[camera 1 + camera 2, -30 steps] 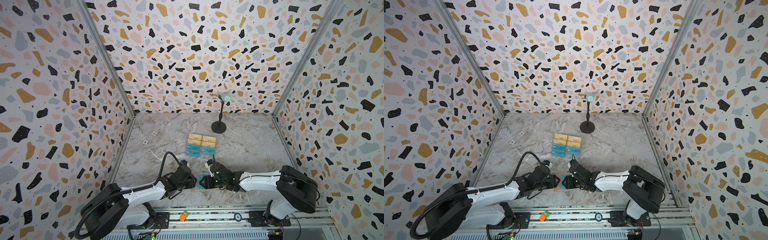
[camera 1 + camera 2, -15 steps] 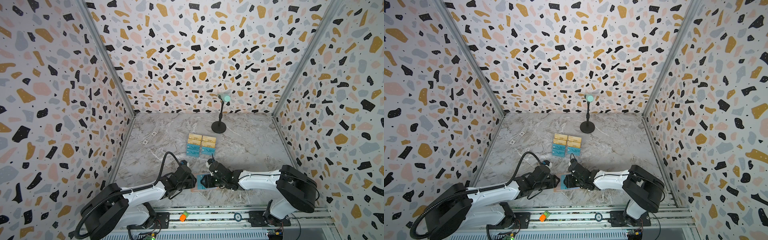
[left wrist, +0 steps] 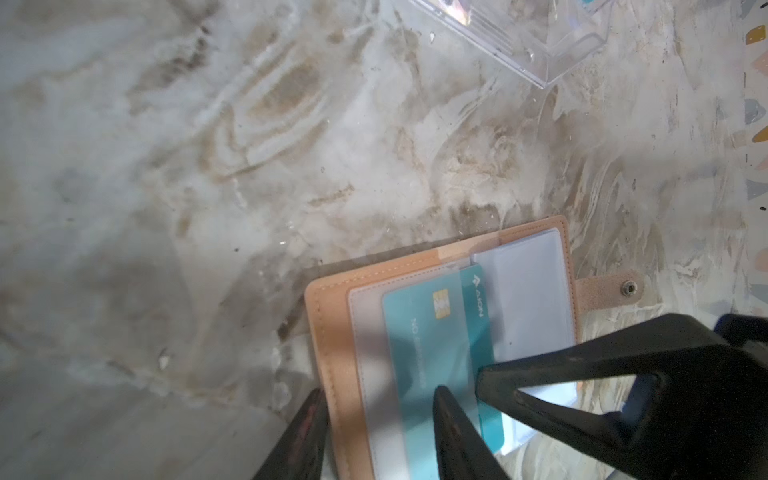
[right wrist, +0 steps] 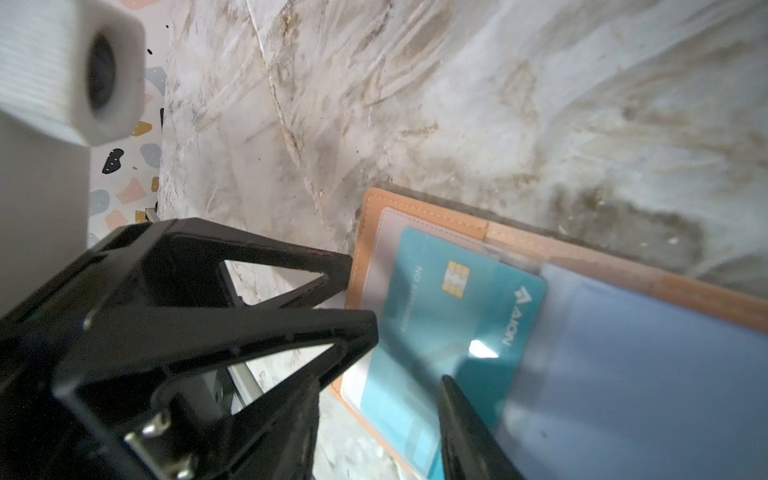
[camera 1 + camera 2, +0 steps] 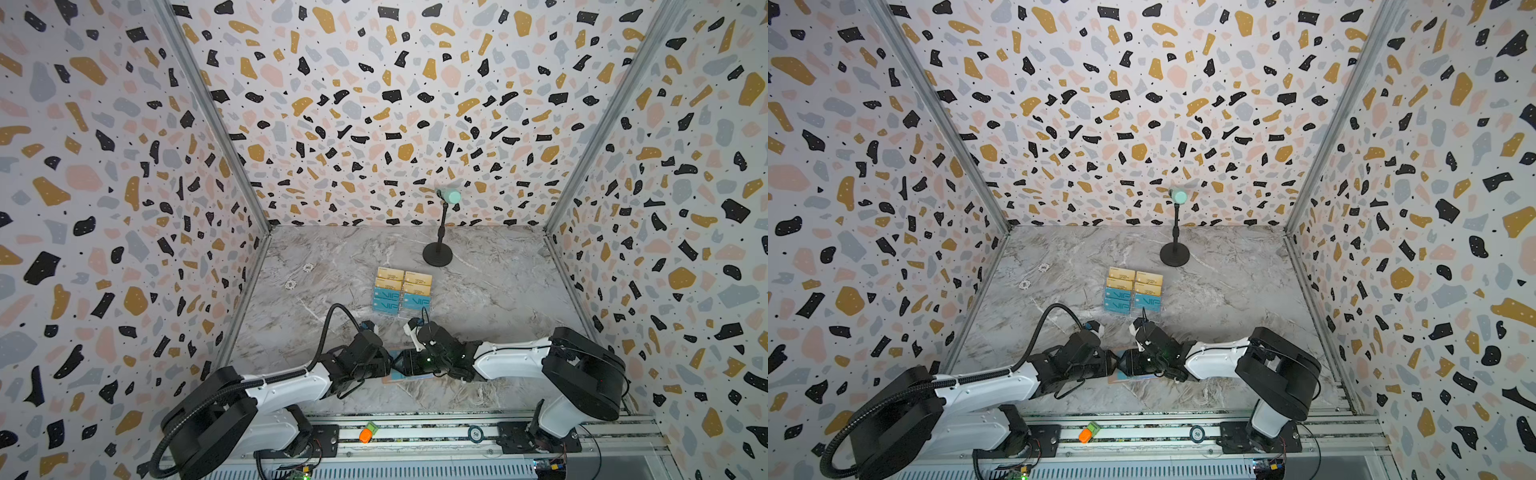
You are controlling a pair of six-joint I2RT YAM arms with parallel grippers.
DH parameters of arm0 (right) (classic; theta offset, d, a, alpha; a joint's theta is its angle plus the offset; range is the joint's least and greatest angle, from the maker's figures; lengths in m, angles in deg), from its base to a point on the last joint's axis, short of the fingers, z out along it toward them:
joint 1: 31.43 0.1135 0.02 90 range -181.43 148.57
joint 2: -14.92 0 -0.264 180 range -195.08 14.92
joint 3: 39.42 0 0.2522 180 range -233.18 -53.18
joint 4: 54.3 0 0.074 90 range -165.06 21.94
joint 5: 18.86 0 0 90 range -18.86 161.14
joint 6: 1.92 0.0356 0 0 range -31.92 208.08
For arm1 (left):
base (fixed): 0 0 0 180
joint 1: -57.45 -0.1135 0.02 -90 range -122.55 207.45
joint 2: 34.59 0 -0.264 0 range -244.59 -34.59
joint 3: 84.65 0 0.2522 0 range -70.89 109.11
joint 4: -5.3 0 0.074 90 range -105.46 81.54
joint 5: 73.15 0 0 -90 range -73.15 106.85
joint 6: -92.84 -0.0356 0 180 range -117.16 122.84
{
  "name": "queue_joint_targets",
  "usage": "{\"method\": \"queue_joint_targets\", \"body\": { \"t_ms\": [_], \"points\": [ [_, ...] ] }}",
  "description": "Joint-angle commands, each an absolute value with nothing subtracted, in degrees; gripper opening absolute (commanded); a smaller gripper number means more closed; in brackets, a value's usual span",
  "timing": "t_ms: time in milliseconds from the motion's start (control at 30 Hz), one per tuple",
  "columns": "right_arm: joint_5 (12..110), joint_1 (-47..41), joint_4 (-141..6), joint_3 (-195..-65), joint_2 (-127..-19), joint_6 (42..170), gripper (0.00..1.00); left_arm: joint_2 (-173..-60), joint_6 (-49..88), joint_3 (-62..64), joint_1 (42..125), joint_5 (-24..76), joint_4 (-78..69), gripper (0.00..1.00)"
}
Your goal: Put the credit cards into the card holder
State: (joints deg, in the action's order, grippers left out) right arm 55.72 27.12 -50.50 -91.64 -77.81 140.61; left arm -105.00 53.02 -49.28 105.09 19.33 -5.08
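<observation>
Cards [image 5: 402,291] are stacked in a clear rack [image 3: 540,45] at mid-frame in both top views, gold rows behind, teal rows in front. Below it, at the lower centre, the holder [image 3: 332,332] is laid open on the table [image 5: 478,291], and one teal card [image 3: 424,332] is lodged partway in a clear sleeve [image 3: 365,324]. The left arm [image 5: 282,386] and right arm [image 5: 511,357] are stretched low and inward from the bottom rail [image 5: 415,432], tips meeting over the holder. The left gripper [image 3: 380,392] is seen about half open, one finger [image 3: 307,432] beside the holder's edge, the other on the card. Of the right gripper [image 5: 407,362] both fingers are seen, one laid over the card; it is about half open.
</observation>
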Motion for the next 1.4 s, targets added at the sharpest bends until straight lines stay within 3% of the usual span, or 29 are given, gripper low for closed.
{"method": "queue_joint_targets", "body": {
  "t_ms": [0, 567, 1000, 1367],
  "points": [
    [57.78, 26.84, -53.66, -92.16, -76.70, 140.33, 0.47, -104.68, 53.03, -50.39, 104.86, 19.51, -4.68, 0.45],
    [65.65, 27.94, -66.92, -97.06, -77.57, 136.56, 0.49, -104.79, 53.12, -50.14, 104.83, 19.26, -5.07, 0.44],
    [54.31, 26.97, -51.70, -93.15, -80.25, 141.47, 0.50, -105.30, 53.03, -50.49, 104.82, 19.82, -4.16, 0.43],
    [50.67, 26.16, -45.05, -91.42, -80.74, 143.50, 0.49, -106.46, 52.70, -50.61, 104.80, 20.37, -3.02, 0.41]
  ]
}}
